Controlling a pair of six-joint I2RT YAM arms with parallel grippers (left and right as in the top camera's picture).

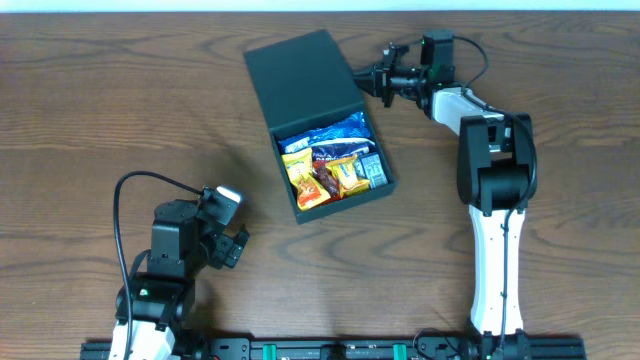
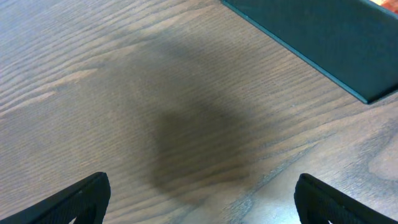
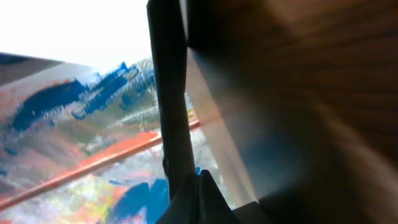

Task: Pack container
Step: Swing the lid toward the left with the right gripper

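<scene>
Closing the flap lid (image 1: 300,75) appears to be the step in hand. Container (image 1: 345,205) sits toward the table's (image 1: 100,120) far edge, about centre. Snack packets (image 1: 335,168) show in its near half, and the lid stands over the far half. Right gripper (image 1: 372,77) is closed at the lid's right-hand corner, apparently pinching its edge; the container lies to its left. Left gripper (image 1: 236,246) is spread wide and empty, toward the near-left corner, well apart. The right arm is nearer.
</scene>
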